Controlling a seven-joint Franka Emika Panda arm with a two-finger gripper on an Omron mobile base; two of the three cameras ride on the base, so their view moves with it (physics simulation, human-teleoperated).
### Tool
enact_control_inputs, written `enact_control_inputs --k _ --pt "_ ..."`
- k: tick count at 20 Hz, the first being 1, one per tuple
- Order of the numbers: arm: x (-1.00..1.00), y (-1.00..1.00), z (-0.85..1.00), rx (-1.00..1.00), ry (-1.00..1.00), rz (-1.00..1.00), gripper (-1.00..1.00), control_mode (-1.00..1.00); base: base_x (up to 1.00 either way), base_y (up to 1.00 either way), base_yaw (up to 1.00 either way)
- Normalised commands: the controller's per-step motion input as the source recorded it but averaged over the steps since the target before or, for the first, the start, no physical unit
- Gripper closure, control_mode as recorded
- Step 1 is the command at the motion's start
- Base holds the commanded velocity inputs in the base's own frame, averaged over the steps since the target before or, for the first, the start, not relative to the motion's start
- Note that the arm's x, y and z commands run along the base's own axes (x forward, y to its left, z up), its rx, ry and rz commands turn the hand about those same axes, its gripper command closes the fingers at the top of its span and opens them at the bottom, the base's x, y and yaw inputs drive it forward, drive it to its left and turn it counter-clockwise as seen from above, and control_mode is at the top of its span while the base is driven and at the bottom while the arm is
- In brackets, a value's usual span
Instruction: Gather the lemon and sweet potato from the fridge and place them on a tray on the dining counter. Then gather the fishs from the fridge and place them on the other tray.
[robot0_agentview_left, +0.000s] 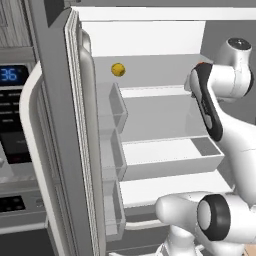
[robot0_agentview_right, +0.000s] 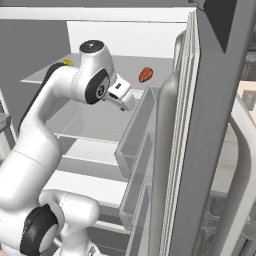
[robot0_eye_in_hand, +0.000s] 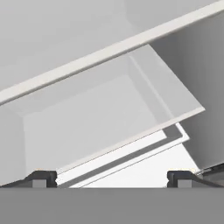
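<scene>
The fridge stands open with its white shelves showing. The lemon rests on the upper shelf towards the left, and its edge peeks out behind my arm. The sweet potato lies on the same shelf further right, apart from the lemon. My gripper hangs inside the fridge below and in front of that shelf, tilted downward. In the hand view the gripper is open, its fingertips wide apart with nothing between them, looking at an empty clear shelf with a white drawer below it.
The open left door with its stacked bins stands well off to the left of the arm. The right door and its bins close in on the other side. An appliance panel with a blue display sits beyond the left door.
</scene>
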Motion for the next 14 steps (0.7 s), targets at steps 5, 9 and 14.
enact_control_inputs --k 5,9,14 --pt "0.23 -0.41 0.54 -0.1 -0.29 0.0 -1.0 -1.0 0.0 0.0 0.0" --pt "0.39 -0.37 0.36 -0.04 -0.06 0.0 -1.0 -1.0 0.0 0.0 0.0" --pt "0.54 -0.28 0.26 -0.04 0.0 0.0 -1.0 -1.0 0.0 0.0 0.0"
